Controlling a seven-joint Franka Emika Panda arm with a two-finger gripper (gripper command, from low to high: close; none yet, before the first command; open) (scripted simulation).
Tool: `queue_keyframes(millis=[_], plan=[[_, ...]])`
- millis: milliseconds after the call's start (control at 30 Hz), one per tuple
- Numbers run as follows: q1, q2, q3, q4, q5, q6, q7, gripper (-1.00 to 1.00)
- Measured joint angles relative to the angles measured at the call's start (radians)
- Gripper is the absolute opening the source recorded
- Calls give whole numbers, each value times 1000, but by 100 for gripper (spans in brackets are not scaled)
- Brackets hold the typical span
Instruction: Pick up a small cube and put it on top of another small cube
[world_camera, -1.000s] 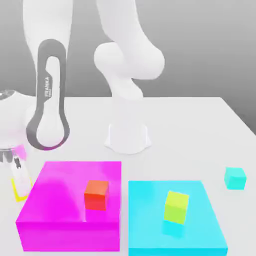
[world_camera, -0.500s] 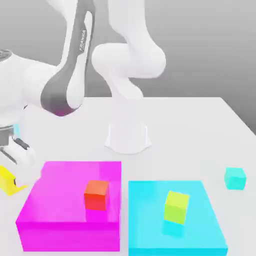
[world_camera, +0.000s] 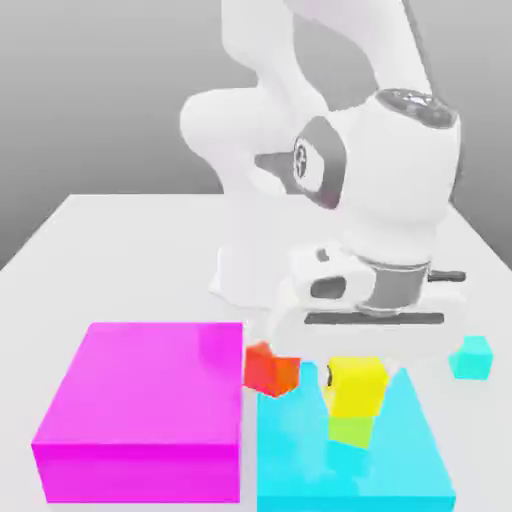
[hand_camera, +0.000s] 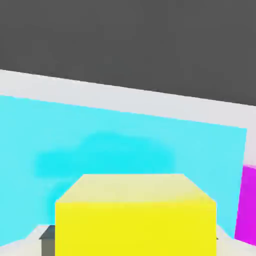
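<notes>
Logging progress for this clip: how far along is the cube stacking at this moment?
Pickup looks done: the yellow cube sits at the gripper, directly over the lime-green cube on the cyan block. Placing is in hand; whether the two cubes touch is unclear. Release and retreat remain. The red-orange cube lies tilted between the blocks.

No legible text, label, brand, number or sign in either current view. Exterior view: the arm (world_camera: 330, 160) carries a small dark mark on the grey joint cover, possibly a logo, but it cannot be read. The magenta block (world_camera: 145, 400), cyan block (world_camera: 420, 470) and yellow cube (world_camera: 358, 388) have plain unmarked faces. Hand view: yellow cube face plain, nothing printed.
</notes>
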Motion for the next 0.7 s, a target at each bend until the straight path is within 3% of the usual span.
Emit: queue_keyframes(millis=[367,567,600,700], plan=[[388,-64,166,-131,110,74,-15,-100],[388,86,145,-150,49,248,36,-100],[394,118,137,-149,32,279,49,100],[394,118,137,-149,32,279,49,100]])
